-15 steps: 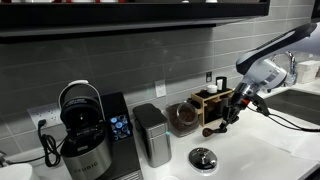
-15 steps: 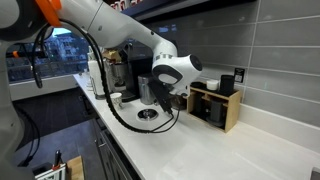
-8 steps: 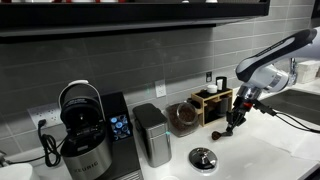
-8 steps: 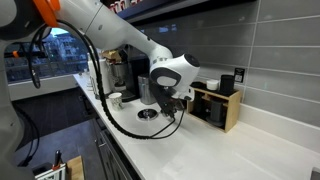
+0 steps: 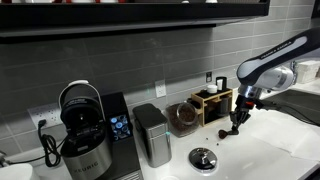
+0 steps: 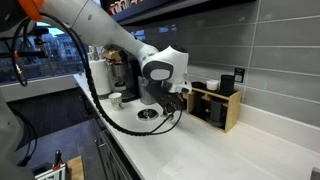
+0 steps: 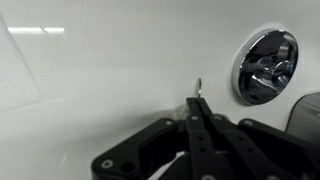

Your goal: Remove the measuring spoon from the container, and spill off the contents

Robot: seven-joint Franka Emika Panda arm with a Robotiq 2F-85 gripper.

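Observation:
My gripper (image 5: 237, 119) points down over the white counter, right of the clear glass jar (image 5: 182, 118) with dark brown inside. In the wrist view the gripper (image 7: 197, 103) is shut, its two fingers pressed together on a thin silver piece, the measuring spoon (image 7: 197, 87), seen edge-on beyond the fingertips. A small dark patch, the spoon's bowl, perhaps with beans (image 5: 218, 133) in it, hangs over the counter just left of the gripper. In an exterior view the arm's wrist (image 6: 166, 72) hides the jar and the gripper's tips.
A wooden box (image 5: 212, 100) stands against the wall behind the gripper and shows in both exterior views (image 6: 216, 104). A round metal lid (image 5: 203, 158) (image 7: 266, 65) lies on the counter. A steel canister (image 5: 151, 134) and a coffee machine (image 5: 85, 128) stand left of the jar.
The gripper has moved down and a little away from the jar, and turned to point more steeply down at the counter. It stays shut.

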